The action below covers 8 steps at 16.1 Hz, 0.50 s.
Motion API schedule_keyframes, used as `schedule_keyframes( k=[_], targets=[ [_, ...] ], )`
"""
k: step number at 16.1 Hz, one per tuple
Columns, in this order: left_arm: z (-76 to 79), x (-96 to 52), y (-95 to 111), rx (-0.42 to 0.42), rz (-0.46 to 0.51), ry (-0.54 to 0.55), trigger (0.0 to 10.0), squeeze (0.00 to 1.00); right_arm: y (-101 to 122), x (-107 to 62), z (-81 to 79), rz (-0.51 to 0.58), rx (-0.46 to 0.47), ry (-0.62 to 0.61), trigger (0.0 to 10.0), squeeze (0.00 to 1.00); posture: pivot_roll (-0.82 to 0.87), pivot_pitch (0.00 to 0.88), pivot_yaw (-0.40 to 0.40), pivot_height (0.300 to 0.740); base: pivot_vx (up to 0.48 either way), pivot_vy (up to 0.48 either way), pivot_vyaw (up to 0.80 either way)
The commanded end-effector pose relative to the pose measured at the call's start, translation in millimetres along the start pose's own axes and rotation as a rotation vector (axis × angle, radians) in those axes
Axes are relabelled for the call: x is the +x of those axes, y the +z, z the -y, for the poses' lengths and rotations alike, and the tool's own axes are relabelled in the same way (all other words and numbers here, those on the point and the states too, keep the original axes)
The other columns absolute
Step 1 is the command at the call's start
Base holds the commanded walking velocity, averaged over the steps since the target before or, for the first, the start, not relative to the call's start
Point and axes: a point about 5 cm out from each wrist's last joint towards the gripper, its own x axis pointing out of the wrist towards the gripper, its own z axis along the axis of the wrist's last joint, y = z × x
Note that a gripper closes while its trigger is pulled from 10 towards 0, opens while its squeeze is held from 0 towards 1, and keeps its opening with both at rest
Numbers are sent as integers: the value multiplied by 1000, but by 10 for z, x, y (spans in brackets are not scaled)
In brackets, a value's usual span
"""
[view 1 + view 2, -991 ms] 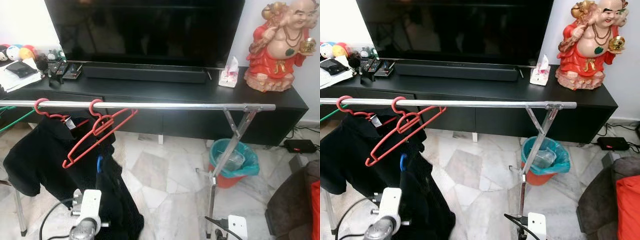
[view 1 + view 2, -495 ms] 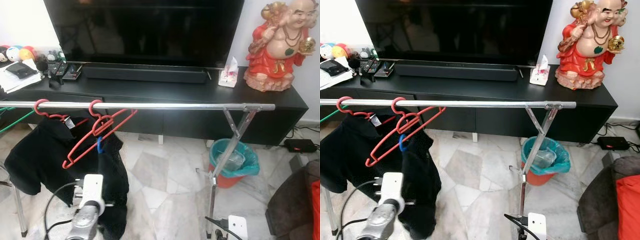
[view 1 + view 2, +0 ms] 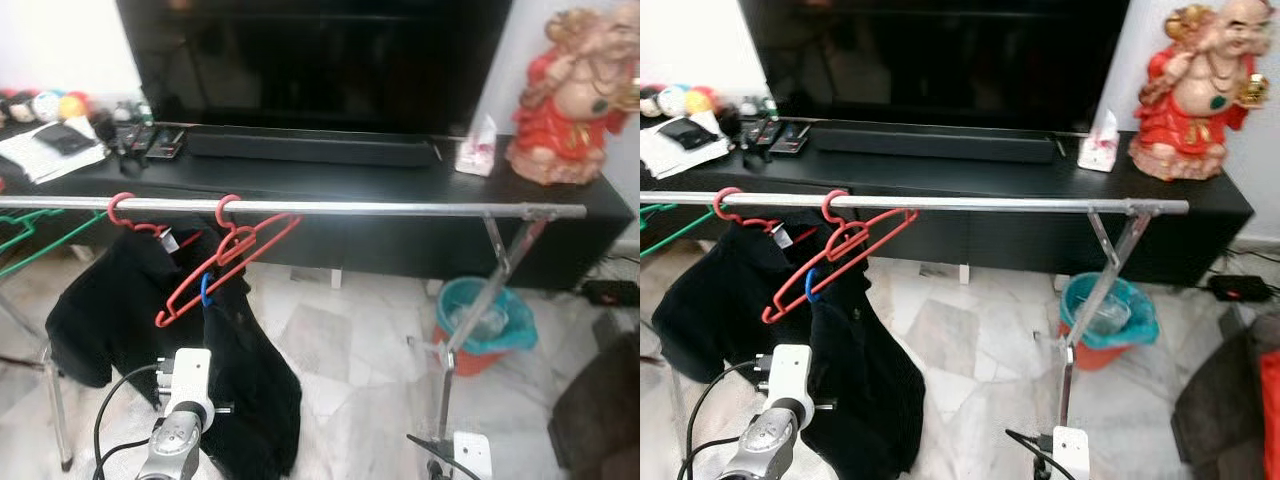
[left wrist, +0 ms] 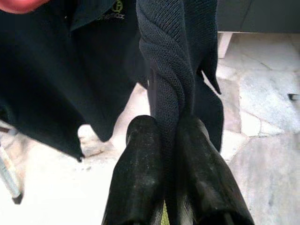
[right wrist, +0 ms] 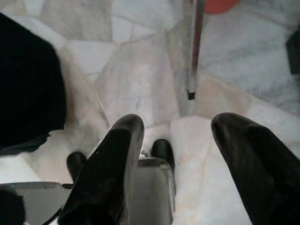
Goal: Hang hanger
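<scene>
Lifting from below the rail [image 3: 400,208], my left pincer [image 4: 171,154] has raised the black garment [image 3: 245,360] it pinches tight; its blue hanger [image 3: 205,291] sits under the rail, beside the red hanger [image 3: 225,262], unhooked. My right pincer [image 5: 183,154] gapes empty.

left gripper [image 4: 171,140] pinched closed, right gripper [image 5: 187,154] spread.
</scene>
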Motion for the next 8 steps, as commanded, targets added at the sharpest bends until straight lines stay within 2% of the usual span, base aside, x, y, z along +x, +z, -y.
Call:
schedule_keyframes(
  k=[1,7,8],
  targets=[
    [-15,20,85,7,48,-5,10000,0,-6,-1,-14,-4,5,3,10000,0,-186,0,51,740,0,266,0],
    [50,29,94,2,46,-46,10000,0,-8,-1,-16,-5,5,1,10000,0,-188,0,53,740,0,261,0],
    [70,30,98,6,50,-61,10000,0,-4,0,-16,-4,6,1,10000,0,-185,0,52,740,0,0,0]
  ],
)
